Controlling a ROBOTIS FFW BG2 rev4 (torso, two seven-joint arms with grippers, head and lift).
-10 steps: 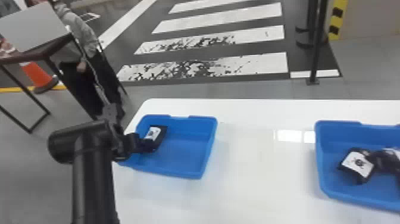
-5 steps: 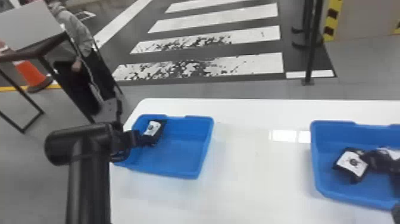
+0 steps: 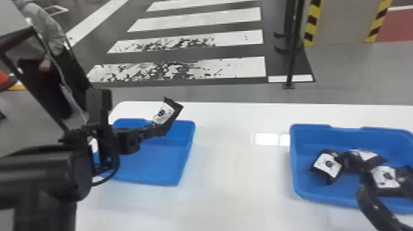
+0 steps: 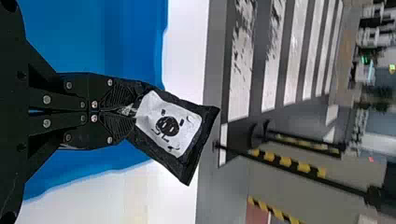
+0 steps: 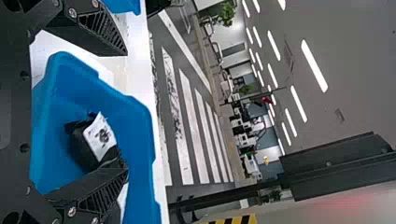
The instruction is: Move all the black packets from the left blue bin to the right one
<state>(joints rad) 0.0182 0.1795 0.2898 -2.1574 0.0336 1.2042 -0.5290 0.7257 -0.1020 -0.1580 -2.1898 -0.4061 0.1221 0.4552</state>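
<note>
Done: at least three packets in right blue bin, frame right | left gripper pinched closed on black packet, up by left blue bin, upper left | right gripper spread wide, empty | to do: carry across, release; likely last, bin partly hidden

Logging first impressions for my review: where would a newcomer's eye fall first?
On the black packet with its white label, clamped in the left pincer, held up at the left blue bin. Next, the similar packets in the right blue bin. Beyond the white table, bold white stripes on the floor also catch the eye.
</note>
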